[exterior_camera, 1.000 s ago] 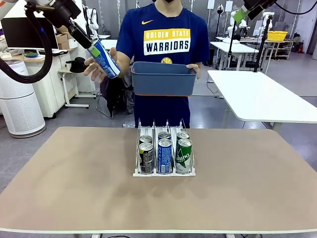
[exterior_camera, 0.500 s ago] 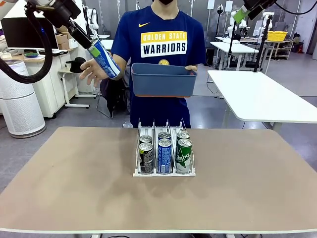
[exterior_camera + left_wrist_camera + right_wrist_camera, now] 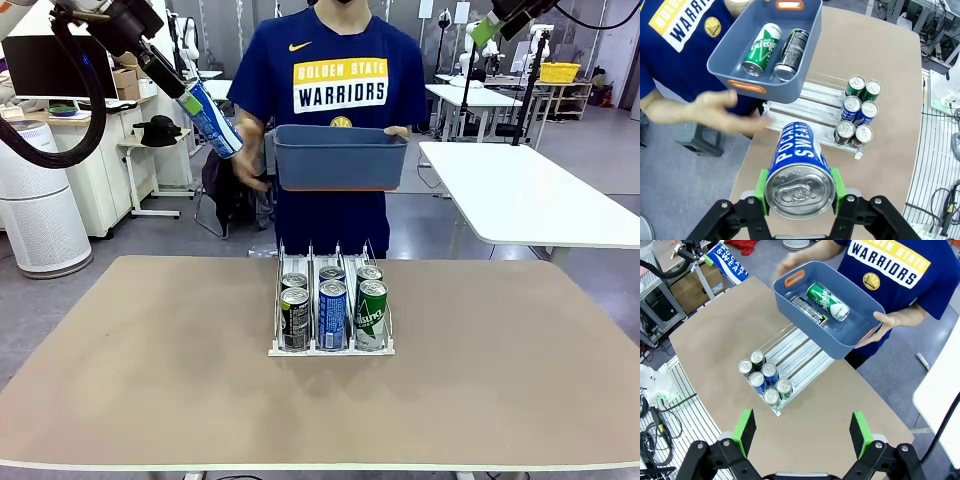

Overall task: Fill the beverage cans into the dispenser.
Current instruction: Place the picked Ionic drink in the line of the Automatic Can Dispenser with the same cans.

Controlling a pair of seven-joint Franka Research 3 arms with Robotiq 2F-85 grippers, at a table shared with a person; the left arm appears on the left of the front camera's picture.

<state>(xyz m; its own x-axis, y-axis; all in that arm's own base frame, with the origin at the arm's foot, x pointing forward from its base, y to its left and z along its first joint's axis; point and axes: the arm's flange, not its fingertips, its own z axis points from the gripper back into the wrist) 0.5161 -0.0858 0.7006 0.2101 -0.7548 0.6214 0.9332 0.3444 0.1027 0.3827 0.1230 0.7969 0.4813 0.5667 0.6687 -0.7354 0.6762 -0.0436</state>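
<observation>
The surface (image 3: 150, 380) is a broad, matte, tan slab with rounded corners. Across it, at 12 o'clock in the front view, stands a person (image 3: 340, 90) in a dark blue printed T-shirt. The person holds a slate-blue plastic bin (image 3: 335, 160) off the surface; it is rectangular and smooth-walled, with orange-edged handle slots. One hand (image 3: 395, 131) grips its 3 o'clock end, and the other hand (image 3: 250, 165) is blurred at its 9 o'clock end.

The dispenser (image 3: 331, 350) sits at the middle of the surface, below the bin. It is a low rack with a white base, three ribbed clear lanes and thin wire dividers.

The left end effector (image 3: 188, 102) hangs in the air at 10 o'clock in the front view, well above the surface. It is clenched on a blue-and-white can (image 3: 215, 125), which tilts with its far end down toward 4 o'clock. In the left wrist view the green pads (image 3: 760, 186) press both sides of the glossy cylinder, whose silver pull-tab top faces the camera.

The right end effector (image 3: 802, 432) is released and empty, its green pads set wide apart above the surface. In the front view it sits at 1 o'clock, near the top edge.

Six cans (image 3: 332, 315) stand upright at the 6 o'clock end of the lanes, two per lane: black-and-yellow, blue-and-white and green, from 9 to 3 o'clock. A green can (image 3: 761, 49) and a black can (image 3: 791, 47) lie on their sides, side by side, in the bin.
</observation>
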